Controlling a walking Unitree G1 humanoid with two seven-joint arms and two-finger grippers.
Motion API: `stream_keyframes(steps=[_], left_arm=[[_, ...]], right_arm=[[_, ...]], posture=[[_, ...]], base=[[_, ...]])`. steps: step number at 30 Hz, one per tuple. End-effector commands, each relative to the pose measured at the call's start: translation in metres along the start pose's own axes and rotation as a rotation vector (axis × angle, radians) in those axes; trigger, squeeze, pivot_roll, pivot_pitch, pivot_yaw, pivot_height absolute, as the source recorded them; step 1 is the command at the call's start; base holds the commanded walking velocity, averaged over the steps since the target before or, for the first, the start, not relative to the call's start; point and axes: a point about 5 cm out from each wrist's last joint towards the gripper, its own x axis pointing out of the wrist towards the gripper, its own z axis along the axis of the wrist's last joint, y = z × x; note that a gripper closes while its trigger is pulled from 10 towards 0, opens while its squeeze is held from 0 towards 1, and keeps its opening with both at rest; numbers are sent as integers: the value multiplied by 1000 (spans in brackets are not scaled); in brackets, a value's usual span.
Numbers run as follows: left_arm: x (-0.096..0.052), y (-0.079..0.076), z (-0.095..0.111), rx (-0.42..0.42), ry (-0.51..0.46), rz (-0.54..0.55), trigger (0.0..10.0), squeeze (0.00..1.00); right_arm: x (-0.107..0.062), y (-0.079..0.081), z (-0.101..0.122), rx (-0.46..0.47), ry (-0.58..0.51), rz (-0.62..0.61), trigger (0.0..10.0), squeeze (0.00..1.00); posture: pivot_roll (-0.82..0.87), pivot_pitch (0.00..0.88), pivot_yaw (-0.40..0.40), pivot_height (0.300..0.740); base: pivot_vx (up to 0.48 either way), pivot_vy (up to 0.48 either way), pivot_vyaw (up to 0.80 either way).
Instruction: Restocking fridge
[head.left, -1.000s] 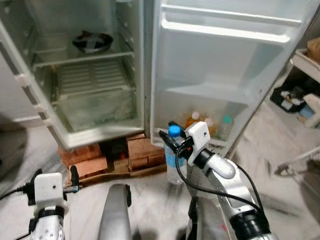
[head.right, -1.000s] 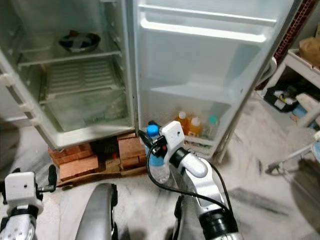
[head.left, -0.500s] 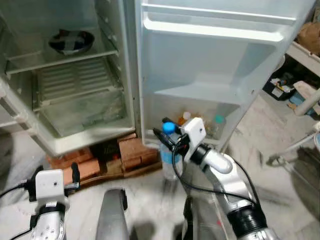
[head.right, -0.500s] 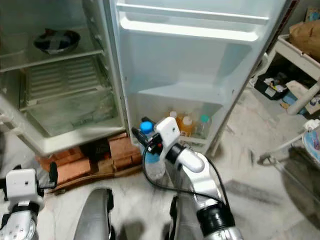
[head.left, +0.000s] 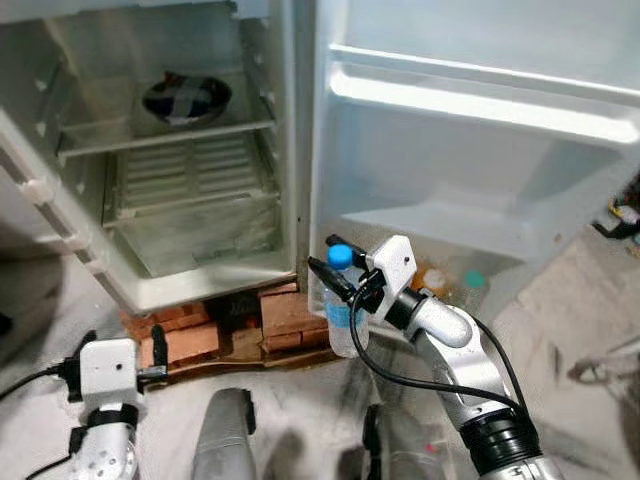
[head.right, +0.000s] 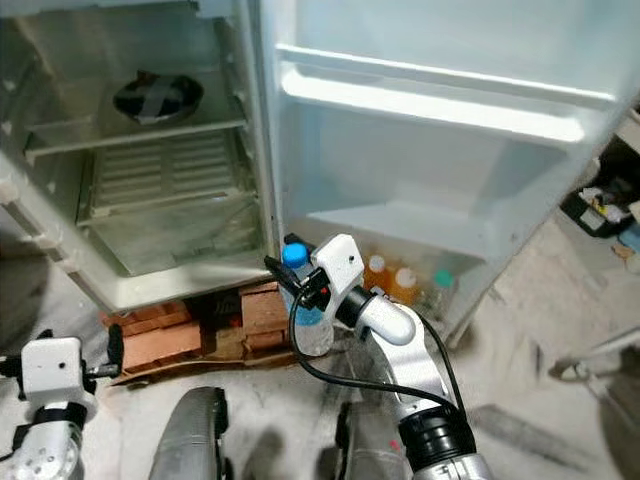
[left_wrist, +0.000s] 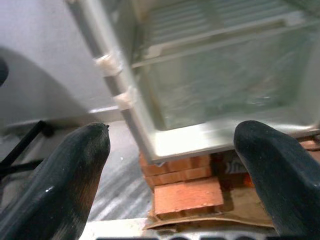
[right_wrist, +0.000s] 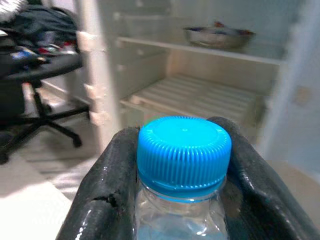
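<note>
Clamping its black fingers on the neck of a blue-capped water bottle (head.left: 343, 308), the right gripper (head.left: 336, 283) holds it upright in front of the open fridge door (head.left: 480, 150), near the low door shelf with bottles (head.right: 405, 285). Low on the left, the left gripper (left_wrist: 172, 165) hangs with fingers apart. Far inside, a dark bowl (head.left: 186, 98) sits on a shelf.

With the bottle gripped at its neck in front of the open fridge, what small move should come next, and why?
Probably carry the water bottle toward the lowest door shelf. The right gripper is shut on it just below the blue cap, and it hangs upright beside the door's edge. That shelf already holds other bottles, so it seems the natural spot. The left gripper hangs open and idle.
</note>
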Motion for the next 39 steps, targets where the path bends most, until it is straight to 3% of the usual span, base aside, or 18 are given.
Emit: stream_keyframes(steps=[1,24,35,39], left_arm=[[-1,-1,-2,2,14,1,10000,0],[1,-3,-2,2,11,-14,10000,0],[-6,-5,-4,-4,19,-25,10000,0],[-9,-4,-6,-2,24,-24,10000,0]], right_arm=[[1,1,5,-8,-27,12,10000,0],[3,-1,9,-45,-45,9,10000,0],[-2,0,1,-43,-14,5,10000,0],[-3,0,-1,-40,-5,9,10000,0]], posture=[[89,76,-38,600],[88,70,-39,600],[97,82,-44,600],[100,90,-42,575]], base=[[0,0,0],[371,0,0],[0,0,0],[0,0,0]])
